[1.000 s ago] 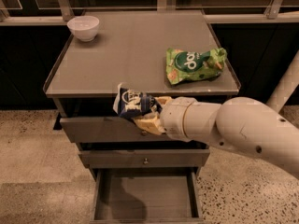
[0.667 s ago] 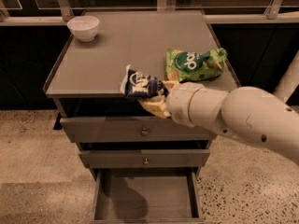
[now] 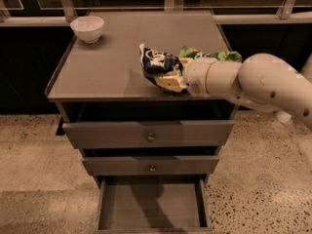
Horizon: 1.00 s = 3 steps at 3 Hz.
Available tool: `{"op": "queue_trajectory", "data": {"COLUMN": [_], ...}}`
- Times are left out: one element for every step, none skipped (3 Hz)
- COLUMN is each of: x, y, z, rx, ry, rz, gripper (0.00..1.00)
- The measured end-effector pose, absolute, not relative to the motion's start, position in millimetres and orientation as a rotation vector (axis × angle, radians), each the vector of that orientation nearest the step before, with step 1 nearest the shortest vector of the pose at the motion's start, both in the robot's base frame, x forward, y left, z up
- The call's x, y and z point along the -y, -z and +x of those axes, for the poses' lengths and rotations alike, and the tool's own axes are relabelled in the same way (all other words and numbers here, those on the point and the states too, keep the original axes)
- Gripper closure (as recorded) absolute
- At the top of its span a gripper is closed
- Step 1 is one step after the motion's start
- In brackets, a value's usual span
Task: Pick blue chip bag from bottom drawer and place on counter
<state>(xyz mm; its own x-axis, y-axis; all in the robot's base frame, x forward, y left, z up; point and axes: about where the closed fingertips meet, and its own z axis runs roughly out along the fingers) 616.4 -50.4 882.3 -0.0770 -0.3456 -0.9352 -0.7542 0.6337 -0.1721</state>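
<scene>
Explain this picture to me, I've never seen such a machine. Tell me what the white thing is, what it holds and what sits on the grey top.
The white tube from the right is a robot arm. Its gripper, a two-finger clamp, is shut on the blue chip bag, held over the counter near its front edge. The one camera looks down from the front. On the counter sit a white bowl, back left, and a green snack bag, partly behind the arm. Below, the bottom drawer stands open.
</scene>
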Motion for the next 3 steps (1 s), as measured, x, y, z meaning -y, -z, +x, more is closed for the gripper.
{"op": "queue_trajectory", "data": {"x": [50,43,42], "y": [-879,-875,-877], "z": [657,682,684], "rx": [-1.659,-1.65,-1.646], "ry": [-0.511,-0.537,-0.539], "rz": [-0.909,-0.918,-0.918], "gripper": [1.0,0.81,0.58]}}
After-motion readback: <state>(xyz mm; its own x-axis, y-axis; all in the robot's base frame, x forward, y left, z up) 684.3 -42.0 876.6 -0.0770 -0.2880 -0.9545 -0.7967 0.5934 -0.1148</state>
